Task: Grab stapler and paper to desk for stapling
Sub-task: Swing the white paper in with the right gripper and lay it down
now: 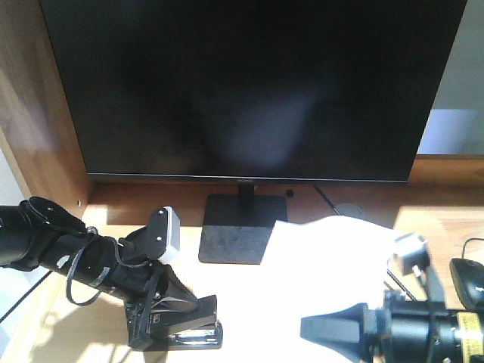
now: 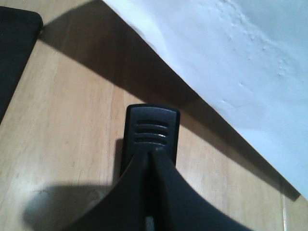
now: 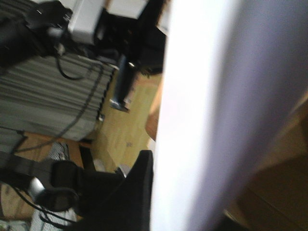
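Surface: the desk [image 1: 442, 227] is light wood with visible grain, in strong sunlight; a darker brown side panel [image 1: 38, 113] stands on its left edge.
Room: a large dark monitor [image 1: 249, 83] fills the back, its square stand [image 1: 234, 231] beyond and between the two sets of jaws. A round cable hole [image 1: 349, 208] lies behind the right jaws and a black mouse [image 1: 469, 278] just to their right.
Left gripper [image 2: 149, 161]: the jaws are drawn in to a thin slit, with the tips on the ribbed top of the stapler. Whether they pinch any part of it cannot be told.
Stapler [image 2: 151, 126]: directly under and just ahead of the left jaws, lying on the desk with its metal strip showing in the front view [image 1: 189, 333].
Right gripper [image 1: 321, 329]: it is closed on the sheet. One dark finger [image 3: 139, 192] presses flat against the paper's edge, and the other is hidden behind the sheet.
Paper [image 1: 325, 257]: it runs forward from the right jaws toward the monitor stand. It is held off the wood, throwing a dark shadow band just ahead of the left jaws in the left wrist view [image 2: 231, 62], and is blurred in the right wrist view [image 3: 207, 120].
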Controlling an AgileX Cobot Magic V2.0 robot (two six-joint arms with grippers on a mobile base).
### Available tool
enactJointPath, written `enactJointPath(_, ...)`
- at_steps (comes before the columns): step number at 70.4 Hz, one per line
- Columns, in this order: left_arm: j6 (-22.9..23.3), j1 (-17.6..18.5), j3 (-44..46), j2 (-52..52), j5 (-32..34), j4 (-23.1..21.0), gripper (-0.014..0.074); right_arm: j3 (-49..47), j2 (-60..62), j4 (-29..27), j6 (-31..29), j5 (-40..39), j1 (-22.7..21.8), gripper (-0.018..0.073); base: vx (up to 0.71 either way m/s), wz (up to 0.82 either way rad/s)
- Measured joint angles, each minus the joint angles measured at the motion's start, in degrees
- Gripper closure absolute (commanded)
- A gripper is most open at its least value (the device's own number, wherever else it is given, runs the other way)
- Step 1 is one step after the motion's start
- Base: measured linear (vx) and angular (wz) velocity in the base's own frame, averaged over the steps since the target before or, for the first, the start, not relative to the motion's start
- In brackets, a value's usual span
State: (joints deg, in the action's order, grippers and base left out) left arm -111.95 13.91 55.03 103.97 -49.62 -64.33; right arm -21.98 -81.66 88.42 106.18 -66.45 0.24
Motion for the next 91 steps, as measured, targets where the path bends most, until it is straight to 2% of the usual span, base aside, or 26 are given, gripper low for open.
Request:
enactJointPath(14,0.0,0.0,0.0,0.0,0.0,0.0,0.0603,0.0,-7.0,1.6,-4.6,7.2,0.1,0.0561,0.00,0.00)
enactJointPath(24,0.0,0.0,0.0,0.0,0.0,0.0,0.0603,-0.3,-11.5,1.6,-8.6,8.8,0.1,0.0561,0.00,0.00)
enactJointPath(41,0.0,0.0,0.0,0.0,0.0,0.0,0.0603,-0.4,-16.6,0.5,-16.1,7.7,0.1,0.0561,0.00,0.00)
enactJointPath(62,0.0,0.0,0.0,0.0,0.0,0.0,0.0603,-0.6,-16.8,-1.9,-24.7,1.8,0.1,0.0561,0.00,0.00)
enactJointPath(91,0.0,0.0,0.0,0.0,0.0,0.0,0.0603,-0.6,-16.8,-2.4,-29.6,0.6,0.1,0.0561,0.00,0.00)
